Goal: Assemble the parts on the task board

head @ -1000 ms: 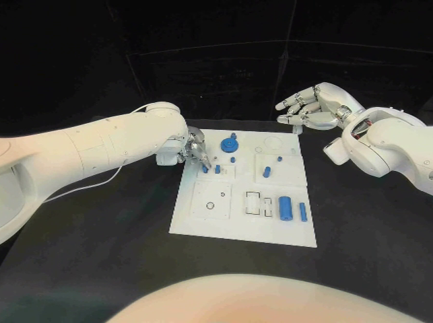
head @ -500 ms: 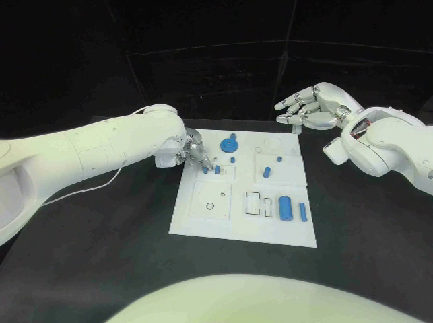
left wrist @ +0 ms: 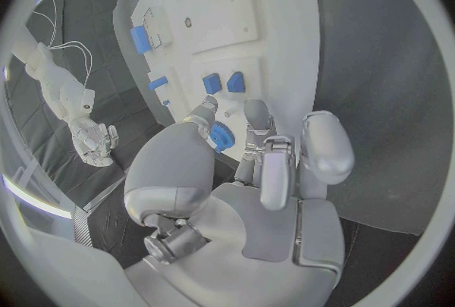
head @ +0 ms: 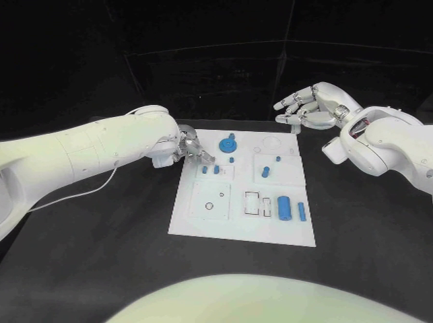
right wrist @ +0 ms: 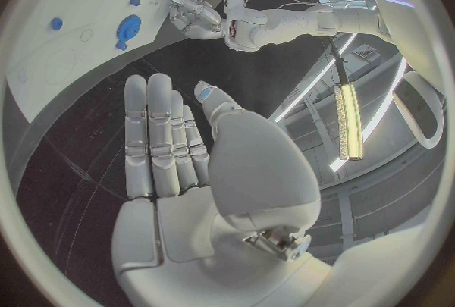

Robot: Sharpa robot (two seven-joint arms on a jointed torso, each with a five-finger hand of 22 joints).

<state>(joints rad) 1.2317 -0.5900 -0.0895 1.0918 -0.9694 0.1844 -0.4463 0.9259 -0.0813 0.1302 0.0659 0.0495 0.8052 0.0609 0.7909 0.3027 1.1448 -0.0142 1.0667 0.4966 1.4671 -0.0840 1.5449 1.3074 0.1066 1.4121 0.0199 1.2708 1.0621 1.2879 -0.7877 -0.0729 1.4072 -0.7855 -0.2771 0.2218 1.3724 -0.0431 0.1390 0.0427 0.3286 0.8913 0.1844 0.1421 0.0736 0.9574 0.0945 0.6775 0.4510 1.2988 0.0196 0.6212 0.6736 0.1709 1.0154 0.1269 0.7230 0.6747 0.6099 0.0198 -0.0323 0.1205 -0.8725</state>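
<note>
Task board [head: 211, 219] edge just beside left robot hand [head: 192, 148].

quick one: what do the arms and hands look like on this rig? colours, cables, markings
Both arms are glossy white with rounded, bulbous shells. Left hand and right hand are light grey with many segmented fingers, and the fingers end in pale rounded pads. A thin white cable loops along the left arm. Red wiring shows at the right wrist. Small markings are visible on both arms.

Head view: dim black surround, white board [head: 244, 208] and arms brightly lit from above, sharp, faint greenish tint. Wrist views: strong fisheye bending at the rim. Glaring strip lamp [right wrist: 348, 119]. Soft shadows under fingers [left wrist: 270, 170].
</note>
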